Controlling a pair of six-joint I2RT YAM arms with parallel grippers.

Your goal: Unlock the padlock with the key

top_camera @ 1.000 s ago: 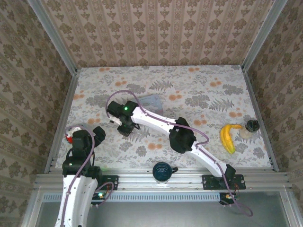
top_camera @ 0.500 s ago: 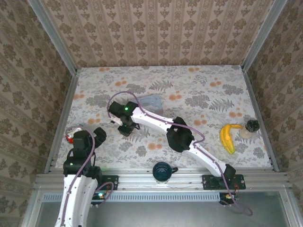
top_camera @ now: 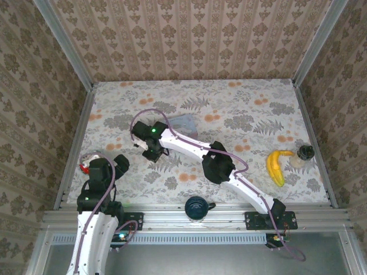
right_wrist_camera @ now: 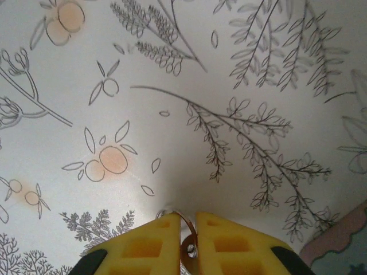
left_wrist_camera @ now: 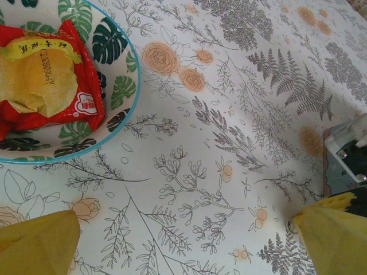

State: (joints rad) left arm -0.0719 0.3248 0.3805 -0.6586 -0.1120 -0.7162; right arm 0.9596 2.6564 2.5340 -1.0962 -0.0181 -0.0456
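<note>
At the table's near edge we see 1 dark mug (top_camera: 196,207). Well to its left, the left gripper (left_wrist_camera: 183,246) hangs with its 2 yellow pads (left_wrist_camera: 37,243) spread wide over the flowered cloth (left_wrist_camera: 229,114). It is beside a leaf-patterned plate (left_wrist_camera: 133,86) holding a red snack packet (left_wrist_camera: 51,80).

Farther in, the right gripper (right_wrist_camera: 188,217) points down at mid-table. Its 2 fingers are pressed almost together on a small brassy piece with a thin metal loop, which we take for the key (right_wrist_camera: 187,250). We cannot tell whether it touches the cloth.

Just beyond lies a pale blue tin (top_camera: 184,121). Off to the right, 1 banana (top_camera: 276,167) lies beside a glass jar with a dark lid.
</note>
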